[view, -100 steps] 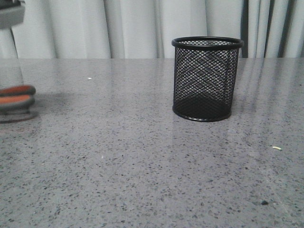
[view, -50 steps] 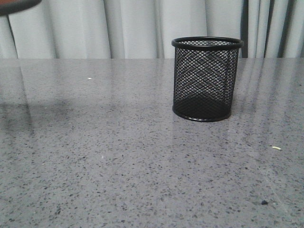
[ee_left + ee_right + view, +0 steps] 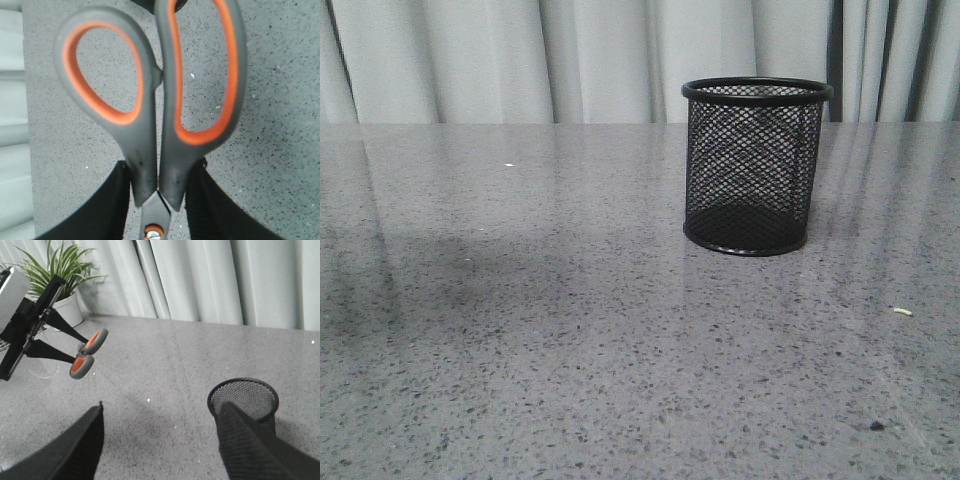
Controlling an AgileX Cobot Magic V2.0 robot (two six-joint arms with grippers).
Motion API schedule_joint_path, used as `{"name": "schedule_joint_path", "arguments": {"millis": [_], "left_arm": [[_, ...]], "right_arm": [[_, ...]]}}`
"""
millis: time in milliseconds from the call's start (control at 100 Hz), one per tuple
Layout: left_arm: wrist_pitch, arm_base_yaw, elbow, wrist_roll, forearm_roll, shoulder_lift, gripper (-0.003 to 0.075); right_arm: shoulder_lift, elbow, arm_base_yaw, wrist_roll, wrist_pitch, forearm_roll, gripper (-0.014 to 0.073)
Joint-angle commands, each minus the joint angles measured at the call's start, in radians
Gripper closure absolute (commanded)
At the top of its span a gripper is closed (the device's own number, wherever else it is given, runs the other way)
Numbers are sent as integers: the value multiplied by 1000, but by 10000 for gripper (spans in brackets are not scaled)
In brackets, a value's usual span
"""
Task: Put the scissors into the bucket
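The scissors have grey handle loops lined in orange. My left gripper is shut on them just below the loops, near the pivot screw, and the blades are hidden. The right wrist view shows the left gripper holding the scissors in the air, well above the table. The bucket, a black wire-mesh cup, stands upright right of centre and looks empty. My right gripper is open and empty above the table, with the bucket by one finger. Neither gripper shows in the front view.
A grey speckled table runs back to pale curtains. A potted plant stands off the table's far corner behind the left arm. Small crumbs lie at the front right.
The scissors' orange-lined handles were low at the left edge of the front view, rose to its top-left corner, and are now out of that view. The bucket has not moved.
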Motion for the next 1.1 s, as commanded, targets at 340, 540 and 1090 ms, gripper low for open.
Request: {"name": "schedule_joint_path", "arguments": {"millis": [340, 540, 1090], "left_arm": [[-184, -10, -24, -18, -132, -35, 656], [-285, -10, -24, -14, -239, -35, 656], [-247, -10, -24, 19, -282, -34, 656]], "right_arm": [[185, -128, 2, -192, -2, 260, 168], [324, -221, 2, -364, 94, 452, 167], [688, -523, 70, -364, 197, 534, 166]]}}
